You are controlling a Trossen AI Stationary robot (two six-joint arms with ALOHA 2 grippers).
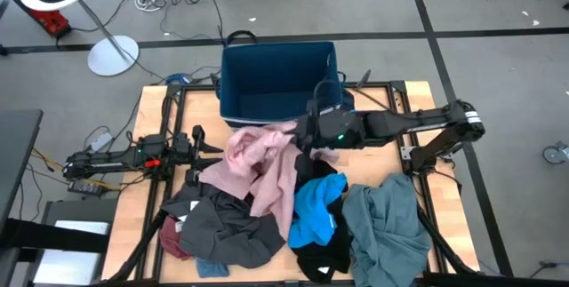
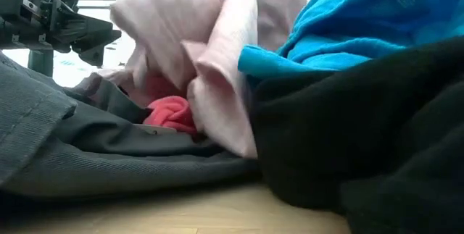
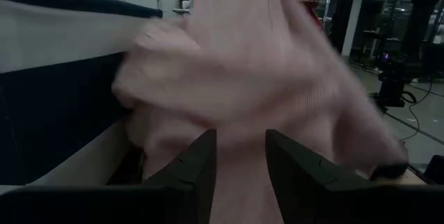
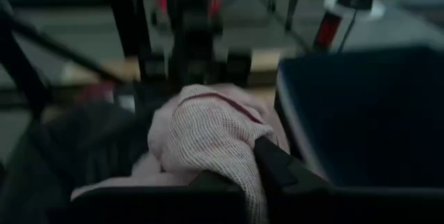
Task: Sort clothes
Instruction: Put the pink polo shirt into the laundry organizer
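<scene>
Right gripper (image 1: 300,134) sits just in front of the navy bin (image 1: 267,100), near table centre, fingers pinched shut on a fold of the dusty pink garment (image 1: 265,164). Right wrist view confirms it: pink knit (image 4: 208,134) bunched between the dark fingers, bin wall just beside.

Pink garment is lifted at its top edge and hangs from the grip down toward 6 o'clock, draping over the dark grey garment (image 1: 227,225).

Left gripper (image 1: 212,149) at 9 o'clock of the pink garment, pointing at it. Fingers (image 3: 201,165) slightly parted with nothing between them, pink cloth close ahead.

Remaining pile along the 6 o'clock edge of the table (image 1: 147,114): maroon piece (image 1: 172,236) at about 8 o'clock, bright blue garment (image 1: 316,211) on a black garment (image 1: 324,256) at centre, teal-grey garment (image 1: 387,225) at about 4 o'clock. Low view shows a small red piece (image 2: 172,112) tucked under the pink cloth, on the dark grey
</scene>
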